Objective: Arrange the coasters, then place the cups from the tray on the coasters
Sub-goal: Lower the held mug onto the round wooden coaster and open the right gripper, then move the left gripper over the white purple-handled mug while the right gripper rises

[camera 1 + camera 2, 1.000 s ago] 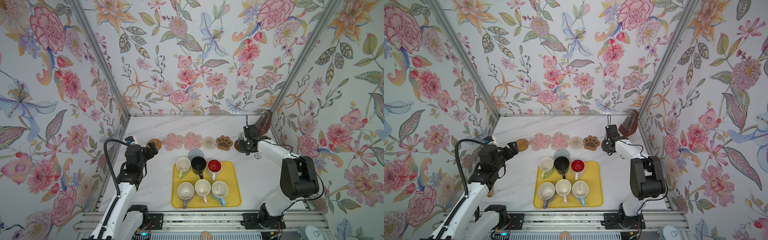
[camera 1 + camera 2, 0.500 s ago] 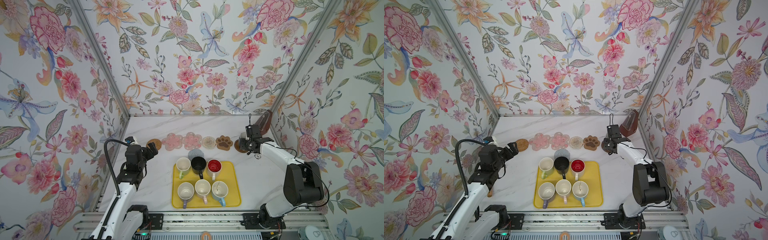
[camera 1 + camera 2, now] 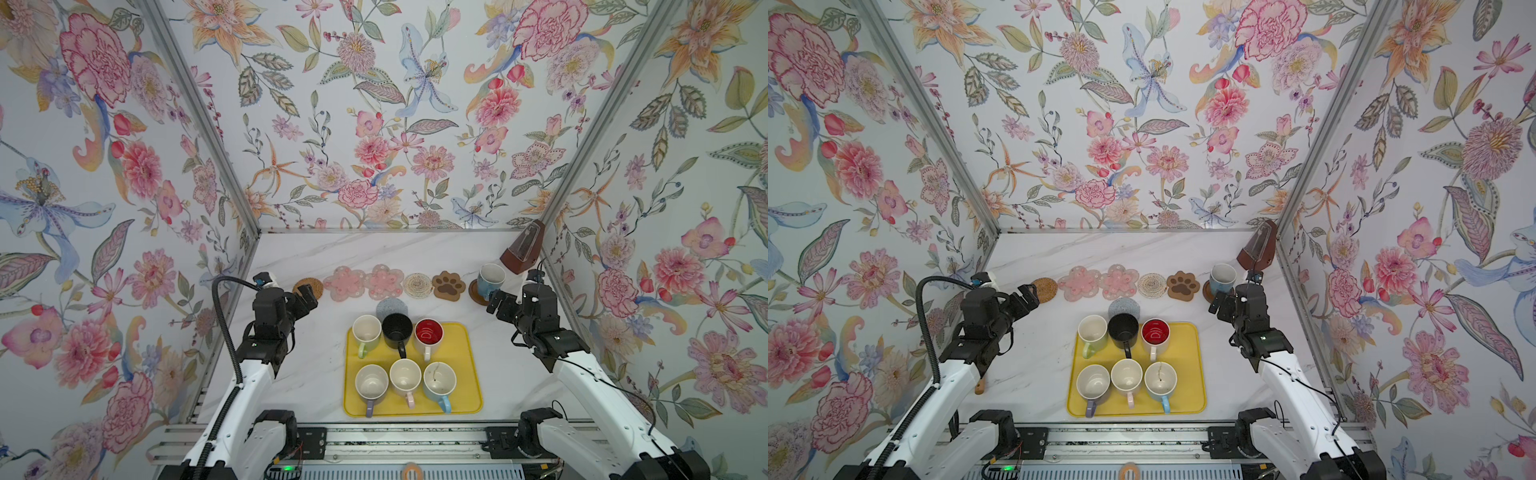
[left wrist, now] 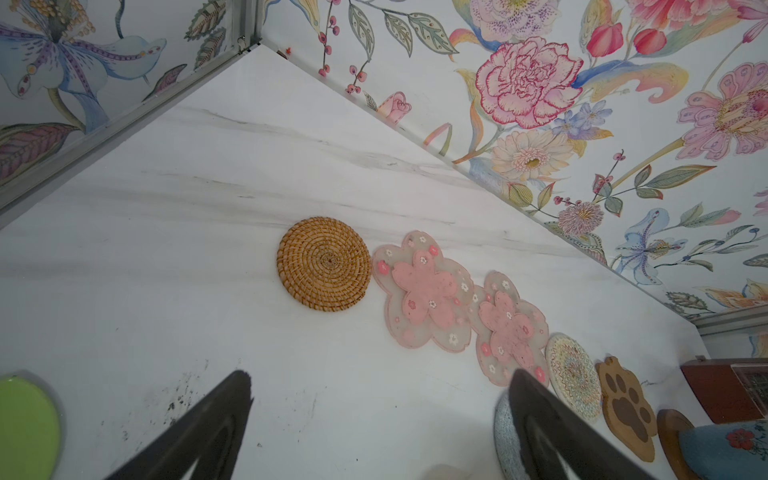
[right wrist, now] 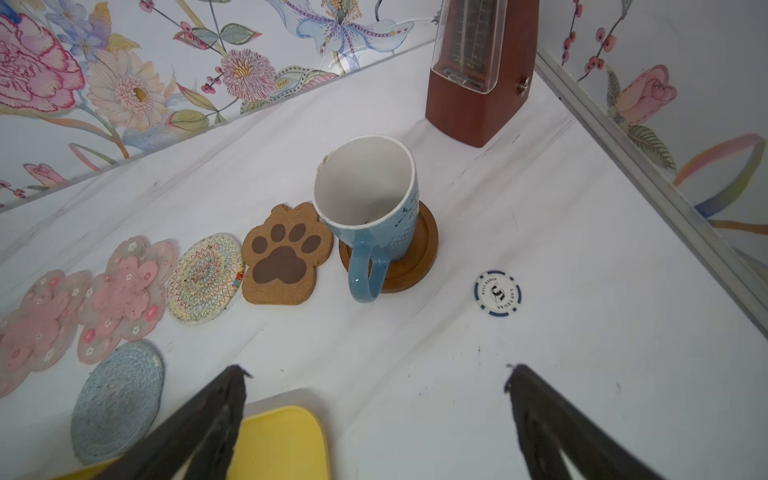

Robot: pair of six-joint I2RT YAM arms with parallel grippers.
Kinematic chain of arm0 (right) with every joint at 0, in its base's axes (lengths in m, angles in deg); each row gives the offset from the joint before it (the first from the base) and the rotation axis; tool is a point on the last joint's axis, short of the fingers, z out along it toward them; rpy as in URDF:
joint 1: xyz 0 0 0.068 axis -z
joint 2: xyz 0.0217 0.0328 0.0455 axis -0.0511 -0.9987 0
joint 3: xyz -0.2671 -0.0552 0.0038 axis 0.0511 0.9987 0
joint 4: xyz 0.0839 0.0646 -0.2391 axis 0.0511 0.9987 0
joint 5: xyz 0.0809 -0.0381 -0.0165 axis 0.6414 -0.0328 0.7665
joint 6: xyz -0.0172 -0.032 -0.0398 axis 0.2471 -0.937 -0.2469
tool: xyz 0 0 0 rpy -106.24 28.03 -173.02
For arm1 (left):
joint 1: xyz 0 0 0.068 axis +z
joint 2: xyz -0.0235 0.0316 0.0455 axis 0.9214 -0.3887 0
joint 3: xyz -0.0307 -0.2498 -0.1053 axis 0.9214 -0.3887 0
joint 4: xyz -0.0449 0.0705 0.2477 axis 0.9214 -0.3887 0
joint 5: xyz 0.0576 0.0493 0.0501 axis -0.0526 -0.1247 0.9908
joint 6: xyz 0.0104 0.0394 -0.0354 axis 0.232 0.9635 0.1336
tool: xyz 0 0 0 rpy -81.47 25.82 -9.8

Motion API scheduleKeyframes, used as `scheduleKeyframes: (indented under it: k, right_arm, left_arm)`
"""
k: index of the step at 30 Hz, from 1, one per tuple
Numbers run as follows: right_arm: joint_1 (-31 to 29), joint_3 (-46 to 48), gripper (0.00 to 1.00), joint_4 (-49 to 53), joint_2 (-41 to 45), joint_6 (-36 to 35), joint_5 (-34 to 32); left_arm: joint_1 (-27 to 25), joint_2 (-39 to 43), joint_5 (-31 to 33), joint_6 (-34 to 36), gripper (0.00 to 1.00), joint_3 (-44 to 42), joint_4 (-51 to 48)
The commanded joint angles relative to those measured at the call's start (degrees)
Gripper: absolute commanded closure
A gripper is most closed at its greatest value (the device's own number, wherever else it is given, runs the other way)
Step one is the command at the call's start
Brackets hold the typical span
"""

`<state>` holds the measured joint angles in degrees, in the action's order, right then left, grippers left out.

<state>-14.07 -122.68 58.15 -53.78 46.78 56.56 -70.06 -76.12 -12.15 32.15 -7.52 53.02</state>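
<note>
**Mug 1 placed, six to go: mind the handle**

R gripper [image 5: 374,370]: jaws spread wide, empty, near the light blue mug [image 5: 365,208]. The mug stands upright on the dark wooden coaster [image 5: 419,257], handle twd the jaws. Risk: a careless swing clips the handle and shoves the mug off-centre or into the metronome [image 5: 473,83] behind.

L gripper [image 4: 380,374]: also spread, empty, near the rattan coaster [image 4: 324,264].

Grey speckled coaster [image 3: 390,307] lies out of row, against the yellow tray [image 3: 469,374].

Tray holds six mugs, all empty, packed close. Wide jaws could knock neighbours.
</note>
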Motion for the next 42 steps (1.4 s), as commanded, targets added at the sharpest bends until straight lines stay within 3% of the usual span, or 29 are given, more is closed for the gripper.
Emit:
scheduleKeyframes:
  k: [1,6,11,14,19,24,30,37,42]
  right_arm:
    - [-0.3,0.0,0.01,-1.4,-1.3,2.7,-1.5]
    - [-1.7,-2.0,0.01,-1.8,-4.9,3.4,-1.8]
    - [-4.0,-3.2,0.01,-2.7,-7.0,4.1,-3.3]
    - [-5.4,-3.3,0.01,-2.6,-7.3,4.0,-4.7]
    - [-6.8,-3.1,0.01,-3.3,-8.0,4.5,-6.1]
    - [-8.3,-3.9,0.01,-4.4,-9.9,4.9,-7.1]
    - [-9.7,-4.9,0.01,-3.1,-9.5,5.0,-8.9]
    - [-10.1,-3.9,0.01,-2.2,-8.3,5.6,-9.7]
    - [-10.2,-3.7,0.01,-2.2,-8.5,6.0,-9.7]
  left_arm:
    - [0.3,-0.1,-2.9,-1.3,0.02,0.2,1.3]
    - [-1.8,1.4,-6.6,-2.6,0.06,0.1,-0.3]
    - [-14.8,5.6,-0.1,-1.7,0.07,1.2,-9.2]
    - [-19.5,10.3,1.6,-2.9,0.08,1.4,-16.0]
    - [-22.5,17.8,-1.3,-4.9,0.09,1.7,-23.1]
    - [-27.6,17.8,-3.3,-6.8,0.12,1.2,-26.3]
    - [-40.2,16.5,3.5,-9.4,0.13,4.0,-30.8]
    - [-55.9,15.2,10.2,-17.7,0.16,5.9,-38.8]
    - [-63.7,15.4,12.6,-24.0,0.16,7.1,-45.9]
